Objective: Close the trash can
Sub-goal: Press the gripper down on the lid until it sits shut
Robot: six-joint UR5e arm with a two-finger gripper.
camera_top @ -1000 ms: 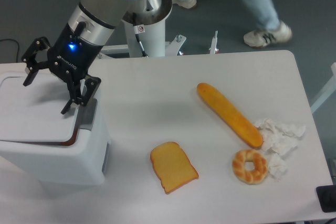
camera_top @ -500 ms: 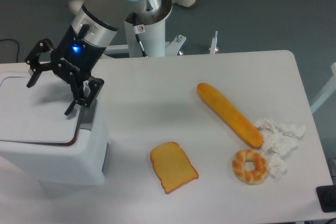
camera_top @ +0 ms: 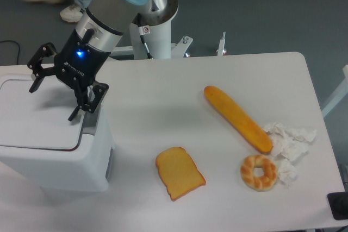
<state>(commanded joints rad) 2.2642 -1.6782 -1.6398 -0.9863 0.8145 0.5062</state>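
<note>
gripper (camera_top: 53, 99) on my black two-finger hand is spread wide and holds nothing, hanging just above the big white boxy plastic trash can (camera_top: 51, 145) at the table's left edge. its flat lid (camera_top: 38, 118) looks down. if i swing sideways, one finger could catch the grey latch tab (camera_top: 91, 120) and pop it up.

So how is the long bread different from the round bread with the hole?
The long bread is a straight stick, lying slantwise on the table; the round bread is a ring with a hole. The long bread is far longer, and it is smooth orange-gold, while the round one is paler with brown stripes. Both lie flat on the table, next to the crumpled paper.
</note>
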